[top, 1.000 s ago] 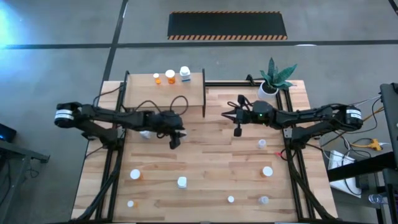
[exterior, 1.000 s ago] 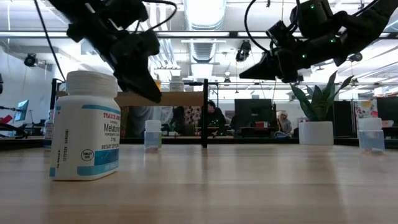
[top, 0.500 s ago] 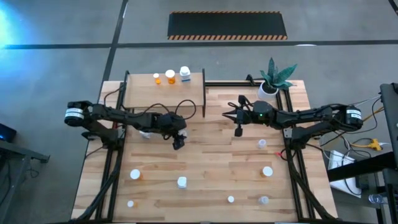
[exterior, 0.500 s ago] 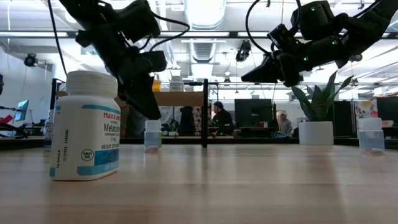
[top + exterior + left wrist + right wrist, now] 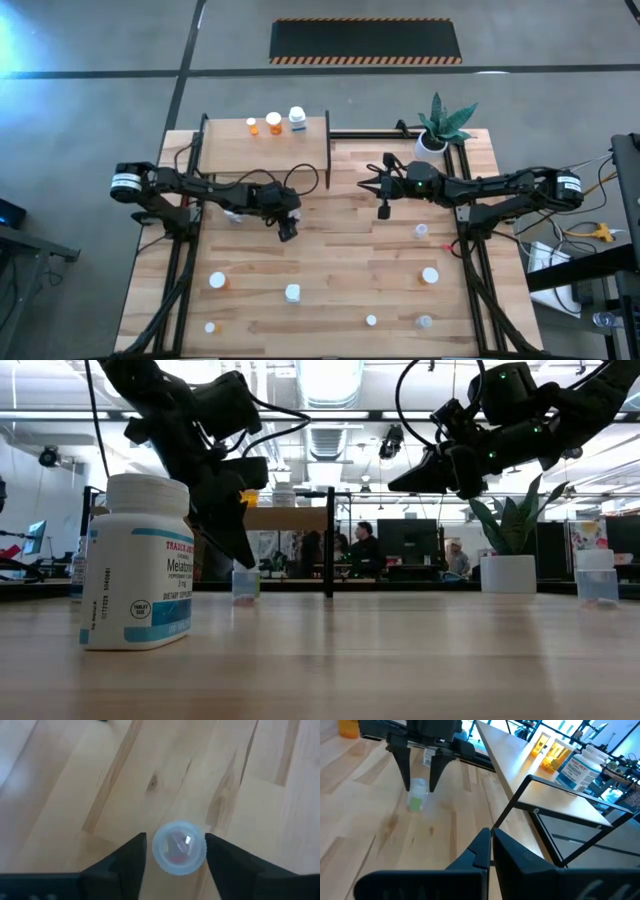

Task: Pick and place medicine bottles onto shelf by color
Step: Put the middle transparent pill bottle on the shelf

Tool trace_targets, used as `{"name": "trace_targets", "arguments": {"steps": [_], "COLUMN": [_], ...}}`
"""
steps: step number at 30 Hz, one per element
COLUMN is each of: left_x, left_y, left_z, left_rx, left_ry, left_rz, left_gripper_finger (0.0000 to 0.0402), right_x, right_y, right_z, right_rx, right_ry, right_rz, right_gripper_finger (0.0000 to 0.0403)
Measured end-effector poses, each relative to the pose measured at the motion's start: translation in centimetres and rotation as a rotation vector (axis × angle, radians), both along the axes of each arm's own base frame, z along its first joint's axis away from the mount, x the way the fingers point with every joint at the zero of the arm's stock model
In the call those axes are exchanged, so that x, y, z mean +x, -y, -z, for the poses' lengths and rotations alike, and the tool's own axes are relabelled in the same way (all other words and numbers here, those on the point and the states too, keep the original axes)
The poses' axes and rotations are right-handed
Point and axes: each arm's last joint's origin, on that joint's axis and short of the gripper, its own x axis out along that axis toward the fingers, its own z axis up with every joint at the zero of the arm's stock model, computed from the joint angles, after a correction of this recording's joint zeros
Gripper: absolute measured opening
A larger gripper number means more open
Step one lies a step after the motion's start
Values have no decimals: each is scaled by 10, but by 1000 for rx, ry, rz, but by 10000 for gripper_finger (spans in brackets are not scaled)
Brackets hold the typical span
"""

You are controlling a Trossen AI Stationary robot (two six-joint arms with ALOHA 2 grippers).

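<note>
A tiny clear bottle (image 5: 178,851) with a pale cap stands upright on the wooden table near its middle. My left gripper (image 5: 175,837) hangs over it, slanting down, open, one finger on each side of the cap. The low view shows the same bottle (image 5: 245,582) under that gripper (image 5: 238,550). The shelf (image 5: 265,152) at the far left bears two orange bottles (image 5: 273,122) and a white one (image 5: 297,117). My right gripper (image 5: 383,209) is shut, empty, above the table's far middle. My left gripper comes at the clear bottle from above, slanting, with its fingers (image 5: 134,856) close beside the cap's rim (image 5: 159,851). A thin gap shows at one finger. At the other finger I cannot tell whether it touches. The bottle stands on the table.
Several more small bottles are spread over the near half of the table, among them an orange one (image 5: 217,281), a white one (image 5: 292,293) and clear ones (image 5: 421,231). A potted plant (image 5: 440,125) stands at the far right. The shelf's dark divider (image 5: 328,150) rises at its right edge.
My left gripper has come down toward the clear bottle, moving slightly toward the table's right and near edge and tipping more steeply downward. Its fingertips now are level with the cap, one on each side of it. The bottle has stayed where it was.
</note>
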Motion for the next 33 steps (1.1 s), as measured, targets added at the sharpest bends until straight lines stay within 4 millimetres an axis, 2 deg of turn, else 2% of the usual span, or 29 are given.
{"name": "trace_targets", "arguments": {"steps": [5,9,12,16,21,26,33], "left_x": [0,-1,-5,-20,-56,-90,-122], "left_y": [0,0,-3,-8,-16,-39,-97], "left_z": [-1,-14,-42,-92,-151,-182,-183], "left_rx": [10,13,14,7,46,115,142], "left_ry": [3,28,65,91,62,-18,-116], "left_rz": [15,14,1,-75,-289,-538,-747], "left_gripper_finger": [116,115,115,118,121,122,123], "right_x": [0,0,-1,-1,-1,-1,-1], "right_y": [0,0,1,1,1,1,1], "right_z": [0,1,1,1,2,2,3], "right_rx": [0,0,0,0,2,3,4], "right_ry": [-1,-2,-2,-4,-6,-9,-10], "right_rz": [0,0,3,3,3,2,2], "right_gripper_finger": [9,9,9,9,9,9,9]}}
